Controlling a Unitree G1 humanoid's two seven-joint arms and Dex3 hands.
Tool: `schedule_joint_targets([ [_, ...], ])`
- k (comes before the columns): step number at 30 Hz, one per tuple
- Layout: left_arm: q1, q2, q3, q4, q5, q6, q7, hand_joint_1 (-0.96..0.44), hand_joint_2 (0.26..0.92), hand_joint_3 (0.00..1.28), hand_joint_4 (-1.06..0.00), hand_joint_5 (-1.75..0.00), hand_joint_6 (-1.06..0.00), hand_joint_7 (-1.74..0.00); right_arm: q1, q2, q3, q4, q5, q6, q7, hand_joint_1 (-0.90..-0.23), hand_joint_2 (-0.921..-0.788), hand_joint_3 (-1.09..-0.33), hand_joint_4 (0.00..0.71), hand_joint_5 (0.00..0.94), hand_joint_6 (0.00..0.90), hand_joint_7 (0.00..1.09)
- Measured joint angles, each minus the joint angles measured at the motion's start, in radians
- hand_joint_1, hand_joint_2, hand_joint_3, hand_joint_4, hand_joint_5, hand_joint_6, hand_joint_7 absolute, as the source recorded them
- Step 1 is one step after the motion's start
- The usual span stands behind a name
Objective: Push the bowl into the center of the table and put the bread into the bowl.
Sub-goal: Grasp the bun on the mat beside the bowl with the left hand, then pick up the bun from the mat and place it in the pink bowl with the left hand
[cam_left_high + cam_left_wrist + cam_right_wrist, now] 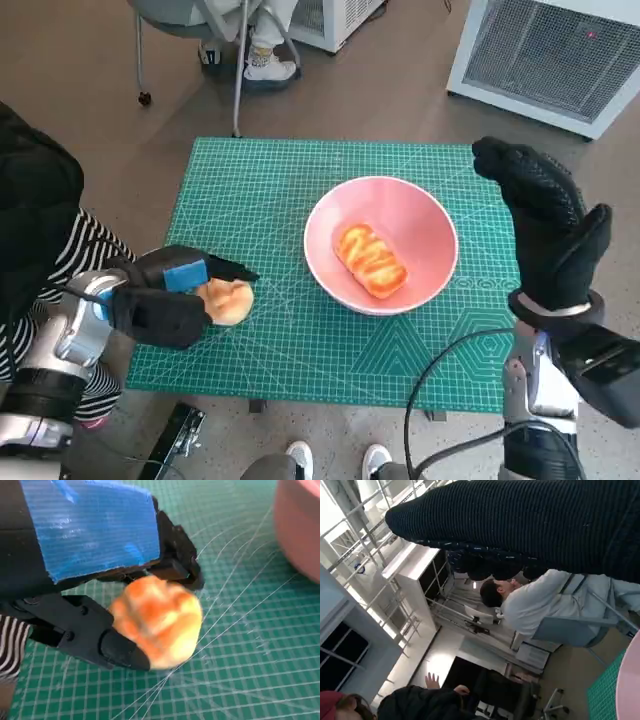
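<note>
- Clearly, the left hand [165, 298] at the lower left of the head view pinches a round bread roll [228, 300] between its fingers, low over the green mat [260, 180].
- The pink bowl [425, 215] sits mid-frame, just right of centre, and already holds a glazed bread [370, 260].
- To do it well: lift the roll above the rim, carry it rightward, and release over the bare part of the bowl.
- The right hand [548, 225] hangs spread at the right edge, holding nothing; it is best left away from the bowl.
</note>
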Motion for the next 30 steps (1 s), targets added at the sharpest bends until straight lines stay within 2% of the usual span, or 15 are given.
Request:
schedule_joint_targets([
  [15, -0.022, 0.001, 0.106, -0.173, -0.13, 0.019, -0.044, 0.0, 0.92, 0.13, -0.66, -1.22, -0.51, -1.27, 0.0, -0.002, -0.006, 0.002, 0.0, 0.002, 0.0, -0.691, -0.921, -0.758, 0.191, 0.0, 0.089, 0.45],
  [22, -0.096, -0.025, 0.163, -0.229, -0.169, 0.025, 0.002, 0.0, 0.92, 0.12, -0.66, -1.21, -0.53, -1.25, 0.0, -0.006, -0.007, 0.002, 0.001, 0.004, 0.001, -0.69, -0.921, -0.758, 0.191, 0.0, 0.087, 0.45],
  [30, -0.177, -0.122, 0.176, -0.293, -0.169, 0.055, 0.084, 0.0, 0.92, 0.11, -0.66, -1.19, -0.55, -1.25, 0.0, -0.006, -0.007, 0.006, 0.001, 0.005, 0.002, -0.696, -0.921, -0.759, 0.191, 0.0, 0.085, 0.45],
])
